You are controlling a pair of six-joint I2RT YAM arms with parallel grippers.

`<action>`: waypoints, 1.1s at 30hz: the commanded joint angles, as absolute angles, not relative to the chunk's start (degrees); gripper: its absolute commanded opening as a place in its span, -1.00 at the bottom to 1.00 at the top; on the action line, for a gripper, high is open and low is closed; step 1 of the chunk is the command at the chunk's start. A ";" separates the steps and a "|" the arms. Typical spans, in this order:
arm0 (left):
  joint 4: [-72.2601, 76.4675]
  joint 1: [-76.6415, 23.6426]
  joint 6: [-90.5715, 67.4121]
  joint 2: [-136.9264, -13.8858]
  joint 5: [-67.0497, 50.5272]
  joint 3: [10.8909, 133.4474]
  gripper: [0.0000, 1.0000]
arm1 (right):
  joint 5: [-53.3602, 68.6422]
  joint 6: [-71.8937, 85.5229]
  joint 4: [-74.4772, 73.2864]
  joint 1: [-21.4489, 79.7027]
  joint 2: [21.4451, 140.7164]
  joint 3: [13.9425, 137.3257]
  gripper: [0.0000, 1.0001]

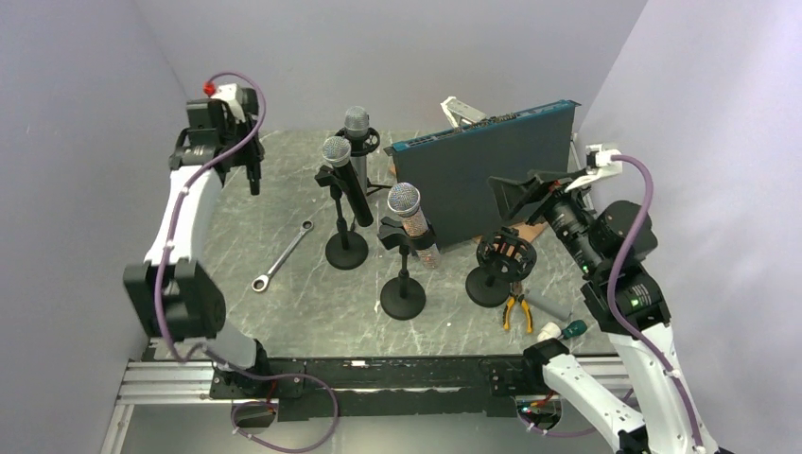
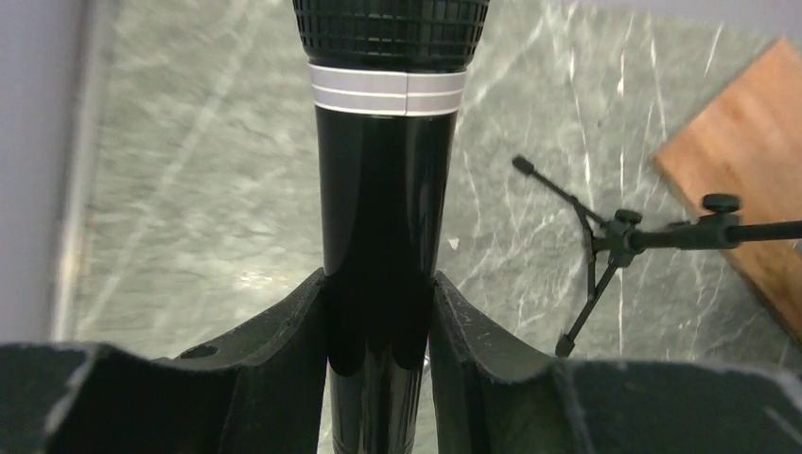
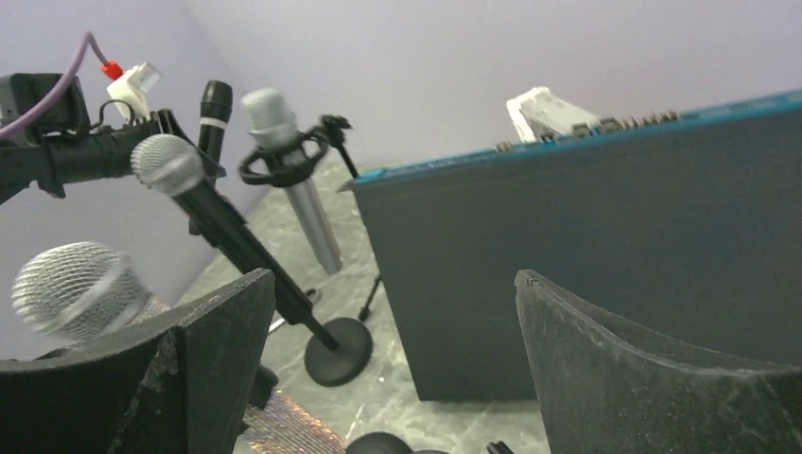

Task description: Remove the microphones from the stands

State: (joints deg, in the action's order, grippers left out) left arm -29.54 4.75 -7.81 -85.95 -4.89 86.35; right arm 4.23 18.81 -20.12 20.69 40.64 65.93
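Note:
My left gripper (image 1: 241, 142) is raised at the far left and shut on a black microphone (image 1: 253, 175) with a silver band, held in the air away from any stand. In the left wrist view the gripper (image 2: 378, 284) clamps the microphone's handle (image 2: 383, 189). An empty stand with a black shock mount (image 1: 501, 260) stands at the right. Three other microphones sit in stands: a silver one (image 1: 357, 123), a black-handled one (image 1: 336, 151) and a sparkly-handled one (image 1: 404, 199). My right gripper (image 1: 515, 194) is open and empty above the empty stand; the right wrist view (image 3: 392, 284) shows its jaws wide apart.
A dark blue box (image 1: 492, 180) stands upright behind the right gripper. A wrench (image 1: 284, 255) lies left of the stands. Pliers (image 1: 515, 310) and a screwdriver (image 1: 567, 329) lie at the front right. A small tripod (image 2: 605, 246) and a wooden board (image 2: 747, 161) lie by the blue box.

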 commanded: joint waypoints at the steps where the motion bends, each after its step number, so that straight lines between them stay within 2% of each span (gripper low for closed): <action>1: -25.82 5.15 -8.93 -95.16 -15.65 89.13 -1.00 | -4.63 19.88 -26.68 20.90 43.16 67.28 1.00; 8: -20.39 5.23 -8.40 -105.96 -23.14 87.72 -0.98 | -29.66 27.22 -37.94 20.91 48.12 71.84 1.00; 17: -29.03 5.19 -8.23 -119.20 -26.34 96.73 -0.99 | -43.45 32.66 -43.80 20.89 47.94 72.91 1.00; 23: -29.91 5.23 -6.99 -122.57 -26.54 98.14 -0.97 | -36.88 24.81 -42.84 20.91 44.35 72.09 1.00; 27: -32.41 5.27 -6.78 -125.08 -26.80 100.43 -0.93 | -28.15 21.50 -48.46 20.93 44.90 75.56 1.00; 33: -33.47 5.25 -6.82 -128.17 -27.41 101.29 -0.84 | -17.23 17.89 -46.54 20.92 40.79 74.96 1.00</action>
